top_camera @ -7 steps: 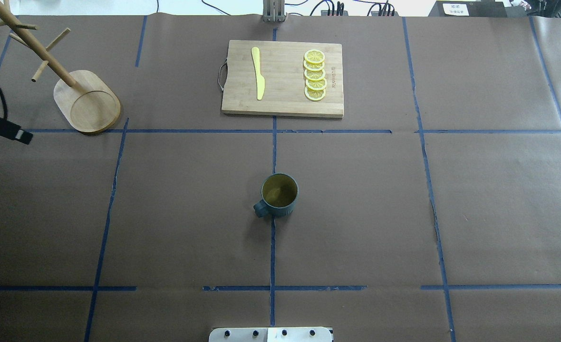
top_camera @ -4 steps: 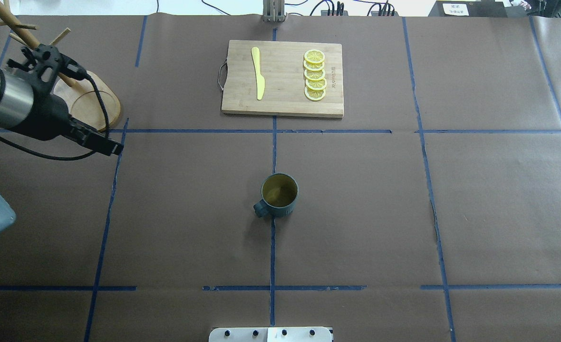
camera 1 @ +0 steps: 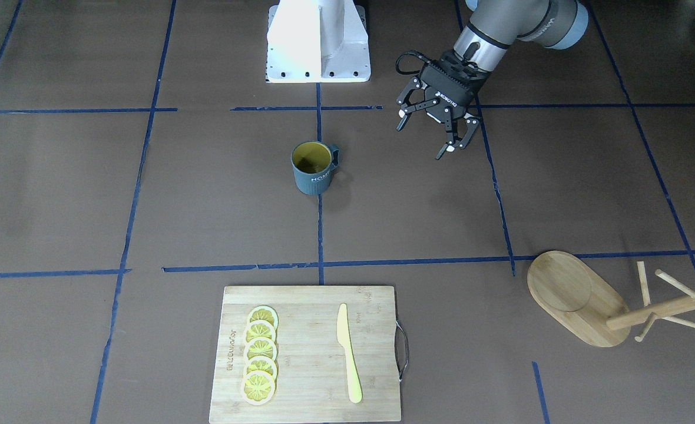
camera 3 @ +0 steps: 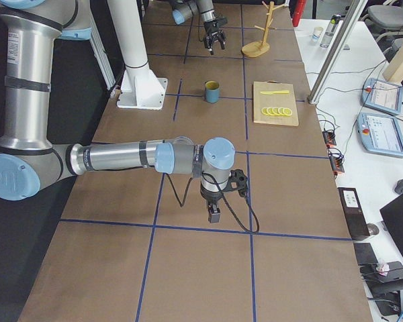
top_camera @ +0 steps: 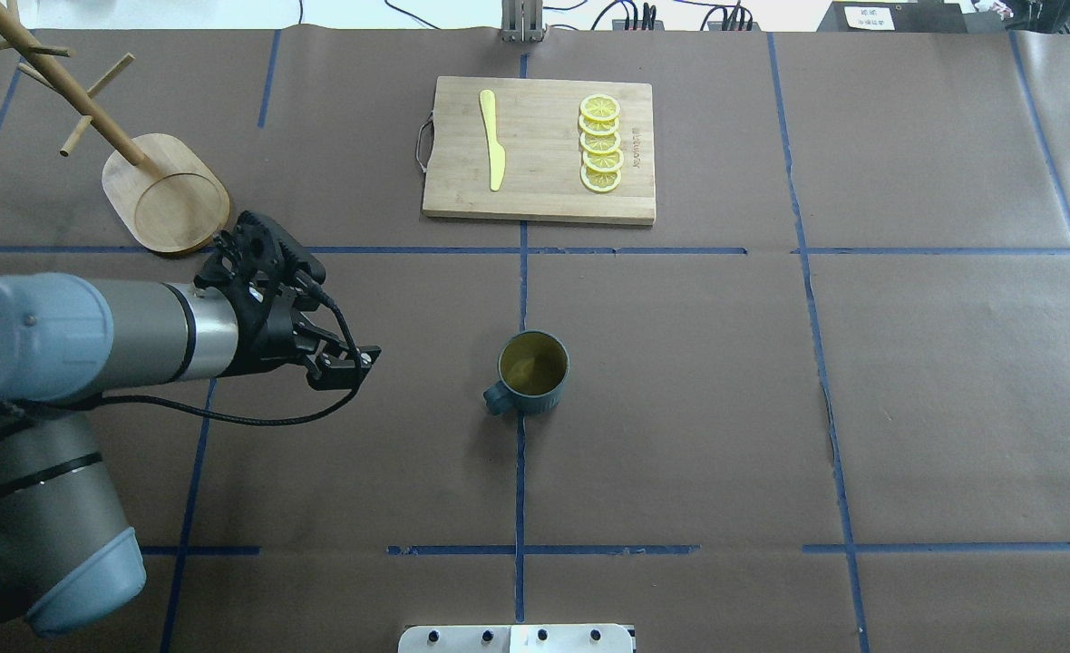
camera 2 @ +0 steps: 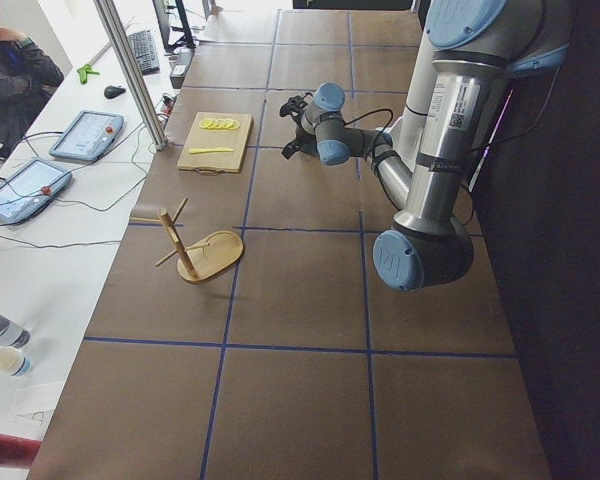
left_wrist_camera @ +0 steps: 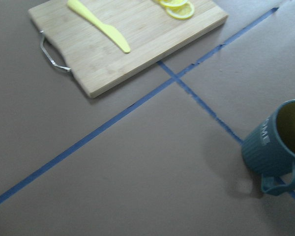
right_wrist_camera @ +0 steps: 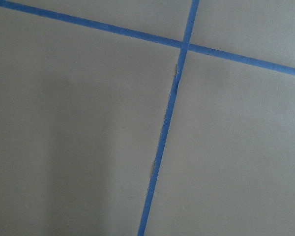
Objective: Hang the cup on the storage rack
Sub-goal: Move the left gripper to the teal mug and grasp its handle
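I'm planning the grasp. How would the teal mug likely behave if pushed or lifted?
The cup stands upright, squat and wide-based, so a low push would probably slide it, not tip it. It looks rigid and empty, so likely fairly light. Its ribbed wall should help grip; the side handle may skew balance slightly.

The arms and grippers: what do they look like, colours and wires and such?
Both the left arm and right arm are silver metal tubes with pale blue-grey joint caps. The left gripper is black, with white lettering and a looping black cable; the right gripper is black and cabled too.
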You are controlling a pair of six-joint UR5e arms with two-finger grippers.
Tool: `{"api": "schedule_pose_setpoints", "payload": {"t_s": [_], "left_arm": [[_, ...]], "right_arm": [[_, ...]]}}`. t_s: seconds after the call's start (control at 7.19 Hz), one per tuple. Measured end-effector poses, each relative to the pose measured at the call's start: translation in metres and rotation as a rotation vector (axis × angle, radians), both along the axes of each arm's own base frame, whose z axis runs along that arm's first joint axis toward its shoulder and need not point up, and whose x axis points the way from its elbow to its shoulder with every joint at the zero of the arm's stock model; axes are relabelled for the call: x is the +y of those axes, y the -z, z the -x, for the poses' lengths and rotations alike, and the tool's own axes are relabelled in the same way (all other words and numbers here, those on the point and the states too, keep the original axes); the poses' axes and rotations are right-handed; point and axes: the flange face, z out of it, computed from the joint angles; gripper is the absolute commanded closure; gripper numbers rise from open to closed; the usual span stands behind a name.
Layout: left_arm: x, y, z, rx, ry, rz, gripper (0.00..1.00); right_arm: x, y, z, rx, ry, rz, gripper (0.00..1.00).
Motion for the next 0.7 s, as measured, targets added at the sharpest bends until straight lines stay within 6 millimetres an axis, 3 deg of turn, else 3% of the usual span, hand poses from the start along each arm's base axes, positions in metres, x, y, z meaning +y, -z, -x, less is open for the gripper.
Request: {"api": "schedule_pose_setpoints", "payload": {"t_s": [0.42,0.7], "left_arm": [[0.033,-0.033,-0.094,0.119,0.021,-0.106,0.01],[0.047,-0.033,-0.126,0.131,-0.001,-0.14,0.01]], "right_arm": [[0.0,0.0,0.0,-0.001,-0.002,0.002,0.0],[0.0,0.0,0.0,-0.001,-0.004,0.004,0.0]]}}
